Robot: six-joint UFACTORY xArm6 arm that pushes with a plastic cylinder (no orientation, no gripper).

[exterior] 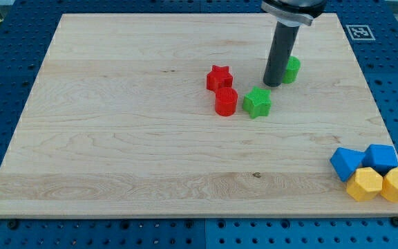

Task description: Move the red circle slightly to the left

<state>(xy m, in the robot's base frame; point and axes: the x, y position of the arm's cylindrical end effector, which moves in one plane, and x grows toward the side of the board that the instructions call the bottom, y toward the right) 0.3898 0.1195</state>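
The red circle [226,101] is a short red cylinder near the board's middle. A red star [219,77] touches it just above. A green star [257,102] lies close to the circle's right. My tip [272,84] stands above and to the right of the green star, about a block's width to the right of the red circle and not touching it. A green block [292,69], partly hidden by the rod, sits just to the tip's right.
The wooden board [116,138] lies on a blue perforated table. Two blue blocks [347,163] [381,157] and two yellow blocks [364,183] [396,184] cluster at the board's lower right edge. A marker tag [359,31] is at the top right corner.
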